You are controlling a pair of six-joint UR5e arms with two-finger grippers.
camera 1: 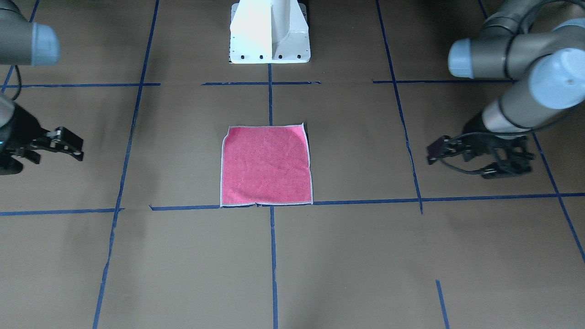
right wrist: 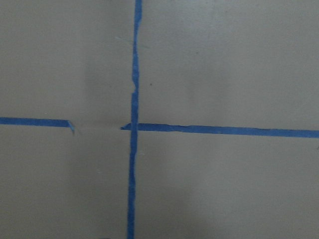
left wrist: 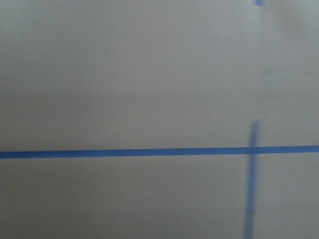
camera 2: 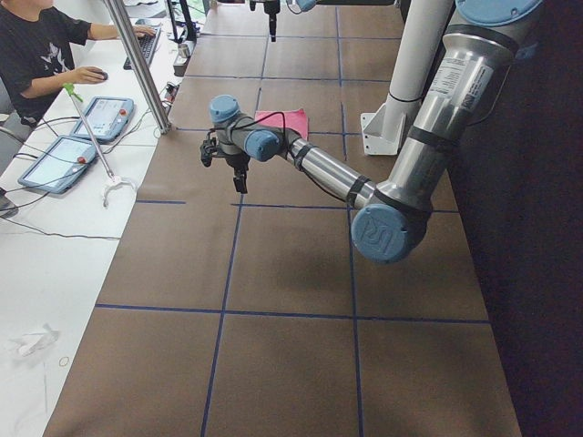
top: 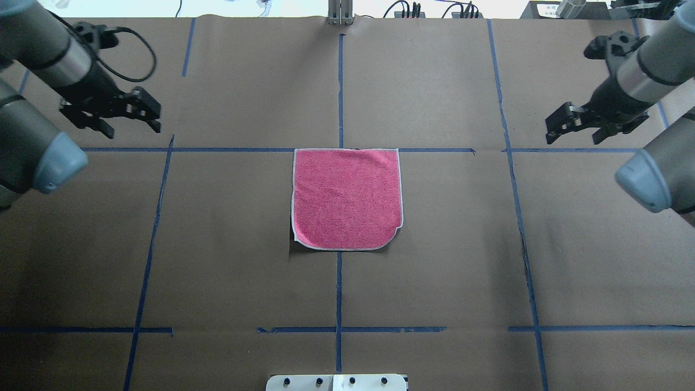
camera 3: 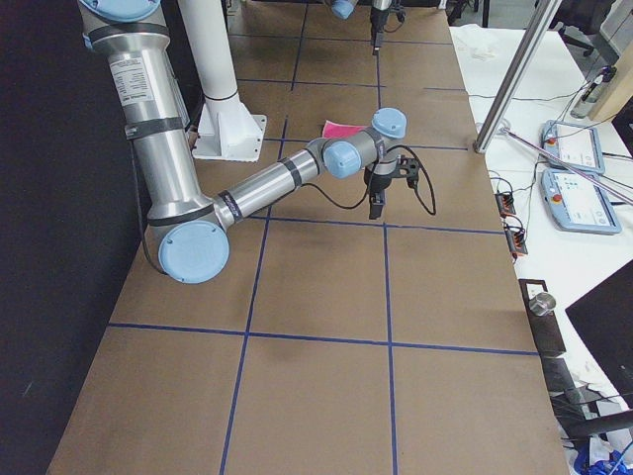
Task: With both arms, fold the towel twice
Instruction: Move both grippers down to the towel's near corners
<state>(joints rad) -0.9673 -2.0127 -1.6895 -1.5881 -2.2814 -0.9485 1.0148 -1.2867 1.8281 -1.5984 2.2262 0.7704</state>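
Since no fold has begun, the table (top: 434, 271) bears the work flat, and the left arm (top: 32, 136) and right arm (top: 651, 168) hang wide to either side of the white base (top: 336, 382). The towel (top: 347, 198) lies straight out from that base, pink face up, unfolded. The left claw (top: 133, 129) and right claw (top: 574, 137), both spread and empty, hover farther out, likely poised for its corners.

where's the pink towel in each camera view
Front-facing: towel centre, just below the white pedestal.
Overhead: towel centre, above the white pedestal.
Left: towel upper middle, beyond the left arm.
Right: towel upper middle, beyond the right arm.
Both wrist views: not in view.
Shared landmark: the white pedestal.
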